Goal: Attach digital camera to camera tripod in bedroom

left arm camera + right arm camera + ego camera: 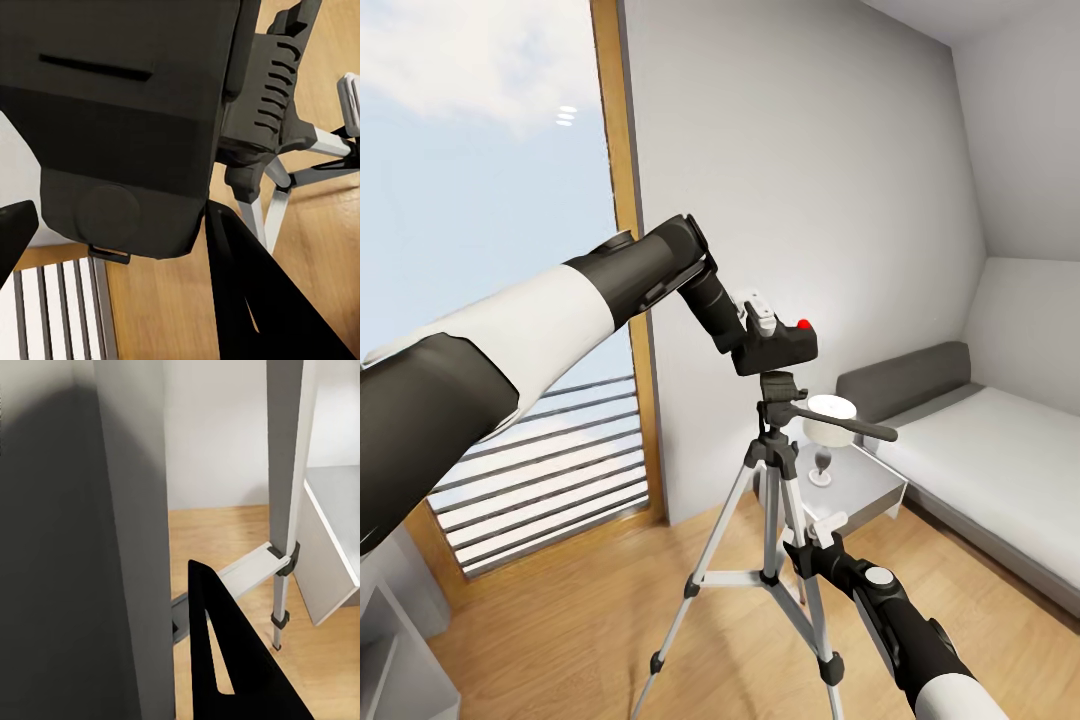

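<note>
Your left gripper (760, 325) is closed on the digital camera (778, 347), carrying it level with its red spot up and its base just above the black head of the camera tripod (775, 470). Whether base and head touch cannot be told from the head view. In the left wrist view the camera body (120, 127) sits close against the lens, with the tripod head (270, 112) beside and below it; the hold appears meant to line the camera over the mount.

Your right gripper (822, 535) sits lower, against one silver leg near the centre brace. The right wrist view has a leg (131, 540) pressed close beside one dark finger (232, 660); you appear to be steadying the stand, but how far the jaws are open, and whether they grip the leg, I cannot tell.

The tripod stands on light wood plank floor (590, 620). The tall wood-framed window (622, 200) is left, the grey nightstand (860, 480) behind the stand, the low bed (990, 450) right, under white sloped walls.
</note>
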Controlling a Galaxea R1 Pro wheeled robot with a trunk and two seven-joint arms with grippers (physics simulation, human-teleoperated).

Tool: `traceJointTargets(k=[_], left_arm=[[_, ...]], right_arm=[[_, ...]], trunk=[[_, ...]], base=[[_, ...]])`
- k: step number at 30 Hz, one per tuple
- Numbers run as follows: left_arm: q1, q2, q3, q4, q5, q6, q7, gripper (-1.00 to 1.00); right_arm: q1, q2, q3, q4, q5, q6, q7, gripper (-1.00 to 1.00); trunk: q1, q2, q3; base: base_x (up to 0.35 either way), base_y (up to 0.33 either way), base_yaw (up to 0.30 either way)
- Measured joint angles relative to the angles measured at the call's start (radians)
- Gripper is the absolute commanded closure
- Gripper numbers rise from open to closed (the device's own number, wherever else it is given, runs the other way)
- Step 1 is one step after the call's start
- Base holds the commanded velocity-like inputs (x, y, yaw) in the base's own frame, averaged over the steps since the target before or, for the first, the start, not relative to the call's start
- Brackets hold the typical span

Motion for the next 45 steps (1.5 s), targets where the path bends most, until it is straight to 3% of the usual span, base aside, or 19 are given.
traceJointTargets(k=[1, 2, 27, 34, 38, 39, 41, 42, 44, 45], left_arm=[[0.000, 0.000, 0.000, 0.000, 0.000, 0.000, 0.000, 1.00], [0.000, 0.000, 0.000, 0.000, 0.000, 0.000, 0.000, -1.00], [0.000, 0.000, 0.001, 0.005, 0.004, -0.008, 0.040, -1.00], [0.000, 0.002, 0.037, 0.011, 0.009, -0.008, 0.040, -1.00], [0.000, 0.019, 0.134, 0.016, 0.010, -0.007, 0.041, -1.00], [0.000, 0.034, 0.195, 0.015, 0.010, -0.007, 0.041, -1.00], [0.000, 0.055, 0.270, 0.013, 0.010, -0.007, 0.042, -1.00], [0.000, 0.079, 0.349, 0.011, 0.009, -0.008, 0.043, -1.00], [0.000, 0.106, 0.436, 0.008, 0.009, -0.007, 0.046, -1.00], [-0.001, 0.133, 0.519, 0.008, 0.008, -0.008, 0.050, -1.00]], right_arm=[[0.000, 0.000, 0.000, 0.000, 0.000, 0.000, 0.000, 1.00], [0.000, 0.000, 0.000, 0.000, 0.000, 0.000, 0.000, 1.00], [0.000, 0.000, 0.000, 0.001, 0.002, 0.000, 0.003, 1.00], [0.000, 0.000, 0.000, 0.000, 0.003, 0.000, 0.003, 1.00], [0.000, 0.000, 0.000, 0.000, 0.003, 0.000, 0.003, 1.00], [0.000, 0.000, 0.000, 0.000, 0.004, 0.000, 0.003, 1.00], [0.000, 0.000, 0.000, 0.000, 0.003, 0.000, 0.003, 1.00], [0.000, 0.000, 0.000, 0.000, 0.004, 0.000, 0.003, 1.00], [0.000, 0.000, 0.000, 0.000, 0.003, 0.000, 0.003, 1.00], [0.000, 0.000, 0.000, 0.001, 0.004, 0.000, 0.003, 1.00]], trunk=[[0.000, 0.000, 0.000], [0.000, 0.000, 0.000], [0.000, 0.000, 0.000], [0.000, 0.000, 0.000], [0.000, 0.000, 0.000], [0.000, 0.000, 0.000], [0.000, 0.000, 0.000], [0.000, 0.000, 0.000], [0.000, 0.000, 0.000], [0.000, 0.000, 0.000]], base=[[0.000, 0.000, 0.000], [0.000, 0.000, 0.000], [0.000, 0.000, 0.000], [0.000, 0.000, 0.000], [0.000, 0.000, 0.000], [0.000, 0.000, 0.000], [0.000, 0.000, 0.000], [0.000, 0.000, 0.000], [0.000, 0.000, 0.000], [0.000, 0.000, 0.000]])
